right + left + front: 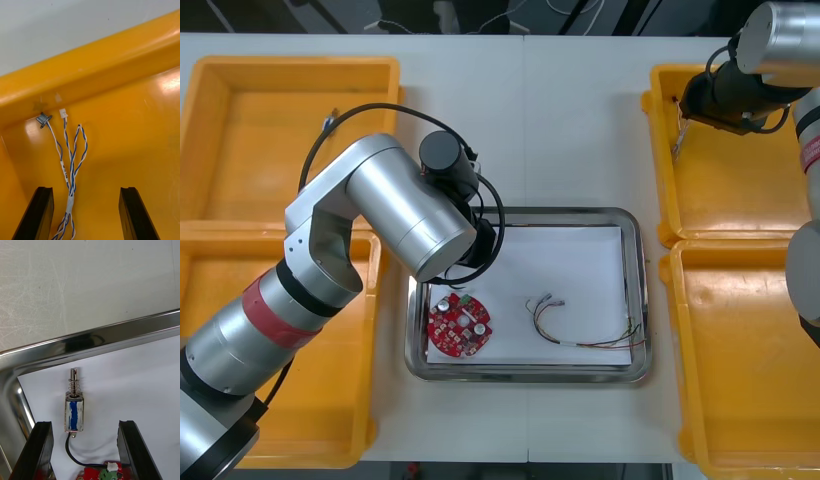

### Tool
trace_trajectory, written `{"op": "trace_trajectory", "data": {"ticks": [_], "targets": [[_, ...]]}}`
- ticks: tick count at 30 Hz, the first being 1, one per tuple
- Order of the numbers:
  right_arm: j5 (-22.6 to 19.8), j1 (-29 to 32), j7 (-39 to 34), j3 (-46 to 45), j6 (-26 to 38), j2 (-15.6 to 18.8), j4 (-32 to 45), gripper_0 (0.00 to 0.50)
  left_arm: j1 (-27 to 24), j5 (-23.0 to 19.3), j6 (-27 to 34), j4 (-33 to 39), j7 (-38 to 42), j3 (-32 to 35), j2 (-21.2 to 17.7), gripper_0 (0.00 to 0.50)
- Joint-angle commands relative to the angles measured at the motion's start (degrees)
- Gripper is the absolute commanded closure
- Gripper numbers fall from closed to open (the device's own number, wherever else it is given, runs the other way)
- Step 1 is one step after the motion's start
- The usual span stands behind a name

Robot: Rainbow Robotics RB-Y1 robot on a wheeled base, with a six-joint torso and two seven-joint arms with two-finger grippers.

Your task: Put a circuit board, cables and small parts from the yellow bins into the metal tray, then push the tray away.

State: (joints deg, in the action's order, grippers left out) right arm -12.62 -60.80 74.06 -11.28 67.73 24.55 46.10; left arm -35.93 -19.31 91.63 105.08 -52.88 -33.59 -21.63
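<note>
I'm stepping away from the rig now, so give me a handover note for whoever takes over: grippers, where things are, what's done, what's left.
Left gripper: open, low over the left side of the metal tray. A small metal part lies ungripped between its fingers on the white liner.
Right gripper: open, down in the far right yellow bin, straddling the twisted blue and white cable, which is not yet gripped.
Done: the red circuit board, a thin cable and the small metal part are in the tray.
Left: grip the blue and white cable, place it in the tray, do the same with the small part still in the far left bin, then push the tray away.
</note>
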Motion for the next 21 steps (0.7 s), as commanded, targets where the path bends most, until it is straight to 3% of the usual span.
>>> {"op": "trace_trajectory", "data": {"ticks": [1, 9, 21], "targets": [[0.8, -1.3, -3.2, -1.0, -1.2, -0.9, -1.2, 0.000, 0.4, -0.5, 0.0, 3.7, 5.2, -1.0, -1.8, 0.000], [0.8, -1.3, -3.7, -0.4, -3.0, -1.6, -3.1, 0.000, -1.9, -2.8, 2.5, 4.4, 4.6, 0.8, -3.6, 0.000], [0.6, -1.2, -5.1, -0.4, -3.3, -2.4, -3.7, 0.000, -8.7, -10.6, 10.1, 4.1, 1.9, 10.4, -6.0, 0.000]]}}
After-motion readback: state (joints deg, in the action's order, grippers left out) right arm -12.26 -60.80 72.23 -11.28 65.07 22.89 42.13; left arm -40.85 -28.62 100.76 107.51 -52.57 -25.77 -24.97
